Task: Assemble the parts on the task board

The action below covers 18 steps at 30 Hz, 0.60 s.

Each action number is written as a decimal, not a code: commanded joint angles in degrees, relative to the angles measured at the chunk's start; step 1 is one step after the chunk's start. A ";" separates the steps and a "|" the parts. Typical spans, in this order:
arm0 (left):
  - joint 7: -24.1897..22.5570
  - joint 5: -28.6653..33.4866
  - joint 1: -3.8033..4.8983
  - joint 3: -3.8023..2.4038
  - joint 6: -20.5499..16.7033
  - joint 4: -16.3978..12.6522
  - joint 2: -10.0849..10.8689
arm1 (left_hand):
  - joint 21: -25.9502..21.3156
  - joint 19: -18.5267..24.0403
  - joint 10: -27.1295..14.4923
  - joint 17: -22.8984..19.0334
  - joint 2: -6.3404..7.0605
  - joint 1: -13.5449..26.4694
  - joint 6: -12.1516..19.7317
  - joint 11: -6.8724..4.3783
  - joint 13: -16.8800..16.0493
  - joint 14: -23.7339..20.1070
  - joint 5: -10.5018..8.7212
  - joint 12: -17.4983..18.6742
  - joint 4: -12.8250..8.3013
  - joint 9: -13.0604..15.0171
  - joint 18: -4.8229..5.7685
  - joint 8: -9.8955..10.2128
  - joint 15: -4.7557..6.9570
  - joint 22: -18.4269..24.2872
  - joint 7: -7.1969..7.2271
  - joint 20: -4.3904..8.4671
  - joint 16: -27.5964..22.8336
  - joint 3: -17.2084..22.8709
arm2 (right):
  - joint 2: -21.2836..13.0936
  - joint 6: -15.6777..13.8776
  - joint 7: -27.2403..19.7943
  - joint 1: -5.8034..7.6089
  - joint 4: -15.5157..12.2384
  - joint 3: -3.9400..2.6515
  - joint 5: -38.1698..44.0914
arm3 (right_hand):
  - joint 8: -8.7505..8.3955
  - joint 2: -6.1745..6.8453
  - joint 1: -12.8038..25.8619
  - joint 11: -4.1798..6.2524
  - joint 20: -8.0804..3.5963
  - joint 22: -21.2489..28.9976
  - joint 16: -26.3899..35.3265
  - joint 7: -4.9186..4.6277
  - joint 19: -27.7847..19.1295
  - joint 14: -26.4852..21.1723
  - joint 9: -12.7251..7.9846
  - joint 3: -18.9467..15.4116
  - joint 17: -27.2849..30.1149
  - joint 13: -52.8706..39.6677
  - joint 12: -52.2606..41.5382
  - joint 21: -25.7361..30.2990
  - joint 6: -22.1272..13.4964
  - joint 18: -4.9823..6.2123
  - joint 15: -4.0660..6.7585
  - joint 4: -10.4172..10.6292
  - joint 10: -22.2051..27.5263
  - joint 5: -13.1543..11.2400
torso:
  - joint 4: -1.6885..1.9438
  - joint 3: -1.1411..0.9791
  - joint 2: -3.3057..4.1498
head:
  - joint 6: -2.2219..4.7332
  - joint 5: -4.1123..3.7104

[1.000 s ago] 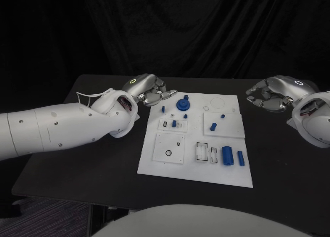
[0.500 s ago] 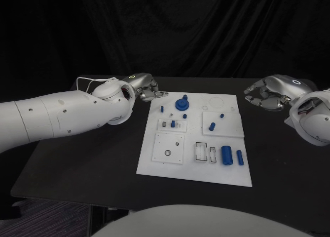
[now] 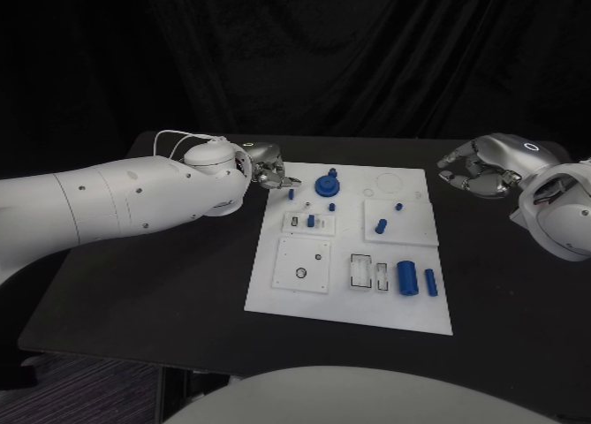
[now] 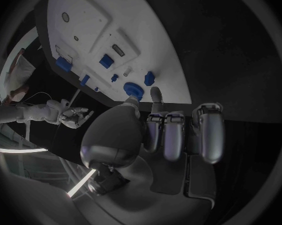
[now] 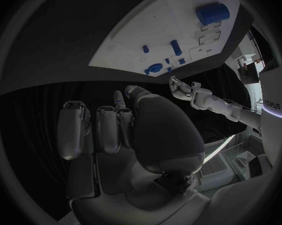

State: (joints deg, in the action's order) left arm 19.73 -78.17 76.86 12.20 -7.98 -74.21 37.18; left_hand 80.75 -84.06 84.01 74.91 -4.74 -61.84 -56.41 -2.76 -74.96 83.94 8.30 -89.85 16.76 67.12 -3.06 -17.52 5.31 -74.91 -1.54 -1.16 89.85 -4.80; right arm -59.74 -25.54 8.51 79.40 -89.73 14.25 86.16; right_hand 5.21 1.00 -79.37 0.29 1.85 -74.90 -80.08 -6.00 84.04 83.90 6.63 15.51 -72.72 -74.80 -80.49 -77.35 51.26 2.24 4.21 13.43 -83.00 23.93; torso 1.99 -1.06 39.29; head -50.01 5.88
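Between hands: task board (image 3: 352, 305); left hand (image 3: 272, 172) and right hand (image 3: 484, 174) curled, holding nothing.

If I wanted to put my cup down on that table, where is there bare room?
Bare black table lies between the board and the table's left edge, and a narrower strip to the board's right, below the right hand. The board is crowded with blue parts, and the left hand sits at its far left corner.

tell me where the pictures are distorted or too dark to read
Head view: the task board is bright and its edges look straight, while the black table merges into the dark backdrop. Both wrist views: fisheye circles bend the board's edges; the left robot hand and right robot hand sit in dim light.
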 commanded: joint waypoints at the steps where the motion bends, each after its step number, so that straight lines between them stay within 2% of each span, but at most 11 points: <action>1: 0.40 1.71 0.21 -0.06 3.05 0.38 -0.38 | 0.15 -1.29 5.99 15.09 0.08 -0.71 -0.74 0.43 -15.04 6.06 0.43 -0.15 -0.06 -0.15 0.85 0.35 -0.33 -12.17 -0.04 -0.37 0.15 -0.30 | 0.02 -0.19 0.51 -0.14 0.07 -0.04 0.16 | -0.27 0.40 -0.12 -0.08 0.36 -11.20 0.28 -0.04 1.37 2.97 -0.07 0.25 0.05 3.03 0.24 0.15 -0.04 0.68 -0.13 -0.05 0.32 0.18 | 0.01 0.07 0.11 | 0.01 0.07; 5: 0.37 2.03 0.22 -0.06 3.18 0.68 -0.74 | 0.10 -1.27 5.99 15.09 -0.08 -0.87 -1.15 0.39 -15.04 6.06 0.93 -0.15 -0.06 -0.26 0.84 0.47 -0.30 -12.16 0.03 -0.37 0.15 -0.22 | 0.07 -0.11 0.50 -0.14 0.08 -0.04 0.16 | -0.27 0.40 -0.12 -0.08 0.36 -11.20 0.28 -0.04 1.37 2.97 -0.07 0.25 0.05 3.03 0.24 0.15 -0.04 0.68 -0.13 -0.05 0.32 0.18 | -0.09 0.03 0.17 | 0.01 0.13; 7: 0.35 2.11 0.22 -0.06 3.27 0.77 -0.89 | 0.09 -1.26 5.99 15.09 -0.09 -1.17 -1.50 0.33 -15.04 6.06 2.34 -0.15 -0.05 -0.47 0.83 0.83 -0.25 -12.15 0.09 -0.33 0.15 -0.15 | 0.09 -0.05 0.51 -0.14 0.09 -0.04 0.16 | -0.27 0.40 -0.12 -0.08 0.36 -11.20 0.28 -0.04 1.37 2.97 -0.07 0.25 0.05 3.03 0.24 0.15 -0.04 0.68 -0.13 -0.05 0.32 0.18 | -0.09 -0.03 0.13 | 0.01 0.12; 14: 0.66 2.23 0.21 -0.06 2.90 1.44 -1.52 | 0.09 -1.26 5.99 15.09 -0.17 -1.39 -1.81 0.28 -15.04 6.06 3.19 -0.15 -0.08 -0.58 0.83 1.02 -0.22 -12.16 0.15 -0.31 0.15 -0.07 | 0.05 0.12 0.53 -0.14 0.06 -0.04 0.16 | -0.27 0.40 -0.12 -0.08 0.36 -11.20 0.28 -0.04 1.37 2.97 -0.07 0.25 0.05 3.03 0.24 0.15 -0.04 0.68 -0.13 -0.05 0.32 0.18 | -0.02 -0.10 0.15 | 0.01 0.12; 15: 0.68 2.23 0.21 -0.06 2.90 1.60 -1.63 | 0.15 -1.30 5.99 15.09 -0.08 -1.83 -2.13 0.22 -15.04 6.06 4.14 -0.15 -0.12 -0.60 0.84 1.14 -0.18 -12.18 0.24 -0.27 0.15 0.07 | 0.04 0.14 0.53 -0.14 0.05 -0.04 0.16 | -0.27 0.40 -0.12 -0.08 0.36 -11.20 0.28 -0.04 1.37 2.97 -0.07 0.25 0.05 3.03 0.24 0.15 -0.04 0.68 -0.13 -0.05 0.32 0.18 | -0.09 -0.07 0.14 | 0.01 0.18; 18: 0.77 2.24 0.21 -0.06 3.23 2.13 -1.97 | 0.12 -1.28 5.99 15.09 -0.04 -2.11 -2.30 0.18 -15.04 6.06 4.83 -0.15 -0.11 -0.61 0.84 1.25 -0.14 -12.17 0.28 -0.24 0.15 0.17 | 0.05 0.18 0.52 -0.14 0.05 -0.04 0.16 | -0.27 0.40 -0.12 -0.08 0.36 -11.20 0.28 -0.04 1.37 2.97 -0.07 0.25 0.05 3.03 0.24 0.15 -0.04 0.68 -0.13 -0.05 0.32 0.18 | -0.09 -0.03 0.14 | 0.01 0.29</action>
State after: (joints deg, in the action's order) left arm 20.37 -76.53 76.87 12.20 -5.56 -72.24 35.41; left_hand 80.74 -84.06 84.01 74.91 -4.71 -63.47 -58.36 -2.76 -74.96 83.94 12.95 -89.85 16.76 66.56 -3.06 -16.47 5.31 -74.91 -1.24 -1.15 89.85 -4.80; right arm -59.66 -25.49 8.51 79.40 -89.65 14.25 86.16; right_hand 5.21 1.00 -79.37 0.29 1.85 -74.90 -80.08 -6.00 84.05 83.90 6.63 15.51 -72.73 -74.80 -80.39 -77.35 51.26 2.24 4.22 13.43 -83.00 23.93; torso 1.91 -1.10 39.42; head -50.01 6.11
